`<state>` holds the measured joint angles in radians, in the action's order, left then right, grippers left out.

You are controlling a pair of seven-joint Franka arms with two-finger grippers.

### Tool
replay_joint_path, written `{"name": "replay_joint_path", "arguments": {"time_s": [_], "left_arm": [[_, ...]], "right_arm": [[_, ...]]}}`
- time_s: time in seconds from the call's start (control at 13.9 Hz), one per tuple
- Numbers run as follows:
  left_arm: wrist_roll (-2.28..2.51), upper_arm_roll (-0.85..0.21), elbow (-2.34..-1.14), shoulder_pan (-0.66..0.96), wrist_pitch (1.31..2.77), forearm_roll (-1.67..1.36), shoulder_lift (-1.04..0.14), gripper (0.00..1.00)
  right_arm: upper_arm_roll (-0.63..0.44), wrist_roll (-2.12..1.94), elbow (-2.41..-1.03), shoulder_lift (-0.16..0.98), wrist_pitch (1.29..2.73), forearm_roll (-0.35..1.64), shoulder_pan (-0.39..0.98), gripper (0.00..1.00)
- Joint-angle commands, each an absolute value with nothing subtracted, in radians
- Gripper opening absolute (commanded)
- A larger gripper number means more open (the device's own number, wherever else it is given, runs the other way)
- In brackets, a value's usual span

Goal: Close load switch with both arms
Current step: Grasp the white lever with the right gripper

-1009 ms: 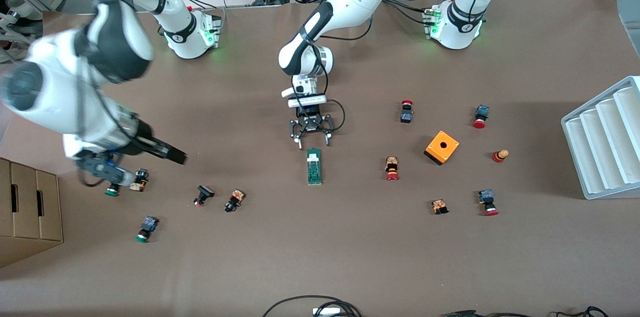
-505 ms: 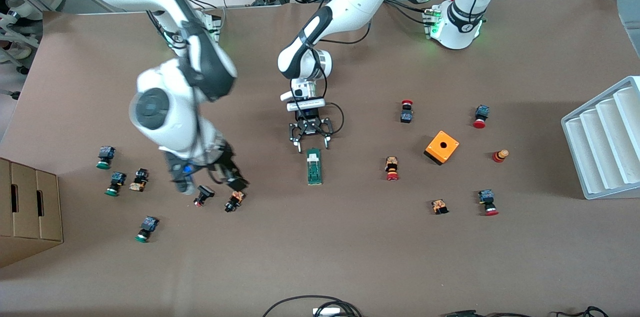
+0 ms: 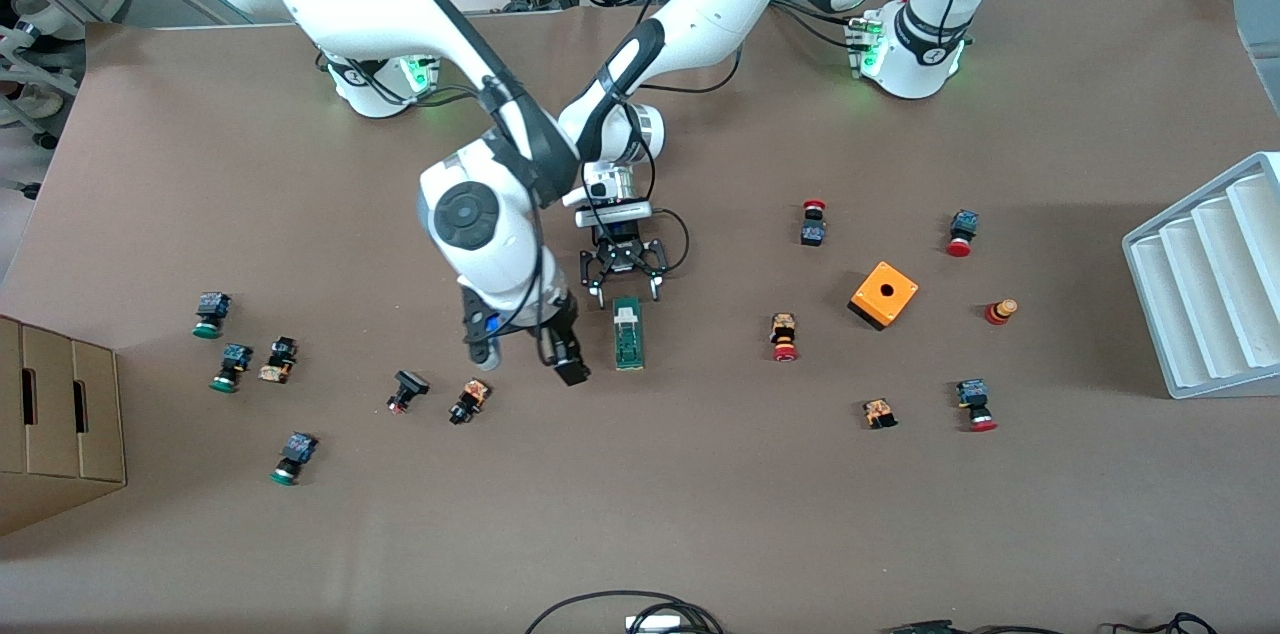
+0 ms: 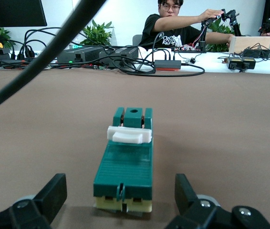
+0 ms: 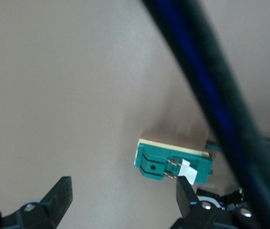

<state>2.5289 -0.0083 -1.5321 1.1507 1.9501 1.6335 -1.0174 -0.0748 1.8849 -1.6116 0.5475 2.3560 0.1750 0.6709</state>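
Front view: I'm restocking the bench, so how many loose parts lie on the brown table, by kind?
load switch: 1
orange box: 1
green-capped push-buttons: 3
other small button parts: 9
Total: 14

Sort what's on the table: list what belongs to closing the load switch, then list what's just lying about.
Belongs to the job:
- load switch, green bar with white slider
- left end effector, open, at the switch's end toward the robots
- right end effector, open, beside the switch

Just lying about:
- orange box
- scattered push-buttons
- white rack
- cardboard box
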Motion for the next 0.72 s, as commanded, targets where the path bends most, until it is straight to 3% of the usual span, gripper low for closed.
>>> {"name": "replay_joint_path", "arguments": {"time_s": [0.0,0.07,0.36,0.65], "left_arm": [[2.525,-0.009,-1.503,1.138,1.948,1.683,-1.034,1.0],[2.526,-0.009,-1.503,1.138,1.948,1.687,-1.041,1.0],[2.526,-0.009,-1.502,1.135,1.948,1.689,-1.045,1.0],[2.523,-0.009,-1.502,1.135,1.948,1.689,-1.045,0.97]], "right_arm": [[-0.043,1.954,-1.62,0.555,2.388,0.192,0.677,0.93],[-0.04,1.962,-1.644,0.552,2.408,0.19,0.678,0.86],[-0.038,1.98,-1.687,0.566,2.473,0.178,0.699,0.76],[-0.04,1.982,-1.697,0.584,2.493,0.175,0.716,0.73]]}}
